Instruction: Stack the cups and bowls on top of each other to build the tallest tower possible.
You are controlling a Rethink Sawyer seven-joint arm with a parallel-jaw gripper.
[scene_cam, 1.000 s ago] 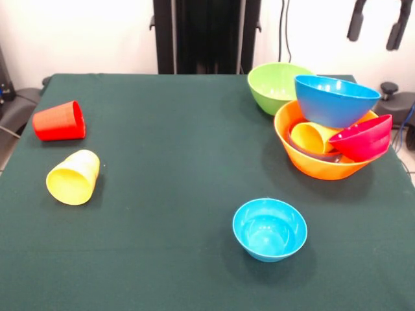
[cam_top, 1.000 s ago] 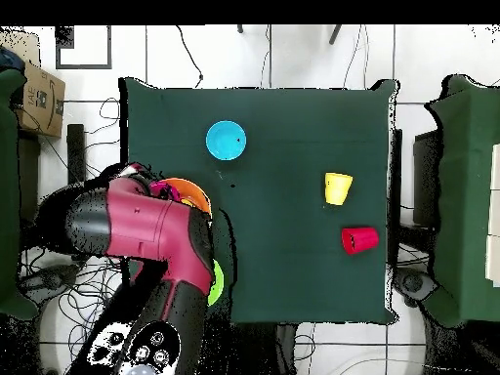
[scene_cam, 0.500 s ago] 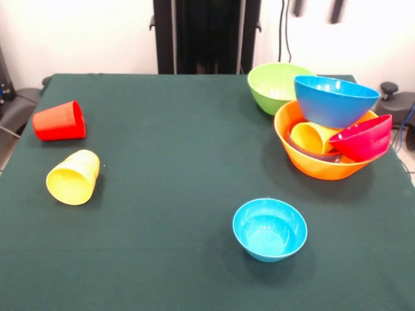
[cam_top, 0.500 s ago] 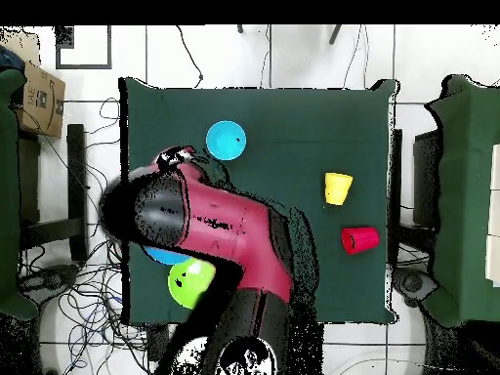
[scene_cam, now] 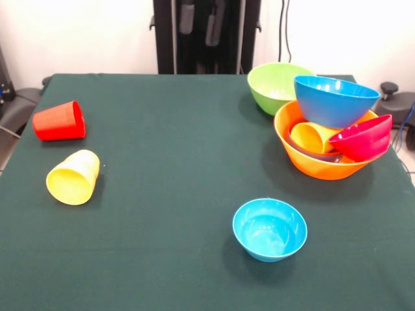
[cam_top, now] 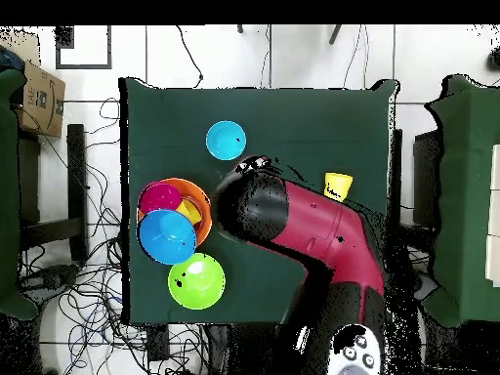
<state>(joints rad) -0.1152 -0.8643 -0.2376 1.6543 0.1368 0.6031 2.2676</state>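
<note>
Currently: gripper (scene_cam: 199, 19) raised above the middle of the table, two fingers apart, holding nothing.
The tower (scene_cam: 331, 133), a large orange bowl holding nested pieces, sits on the table (scene_cam: 175, 162) well to the gripper's side; red cup (scene_cam: 59, 121) and yellow cup (scene_cam: 73, 177) lie toppled opposite; the light-blue bowl (scene_cam: 270, 229) stands nearest the front camera.

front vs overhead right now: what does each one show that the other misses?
Front only: the red cup lying on its side near the table's edge, hidden in the overhead view; the hand, just its two dark tips at the top edge.

Overhead only: the arm across the middle of the table, and the floor cables around it.

Both: the light-blue bowl alone; the lime green bowl beside the tower, an orange bowl holding the blue bowl, a crimson bowl and a yellow cup; the loose yellow cup, part-hidden overhead.
</note>
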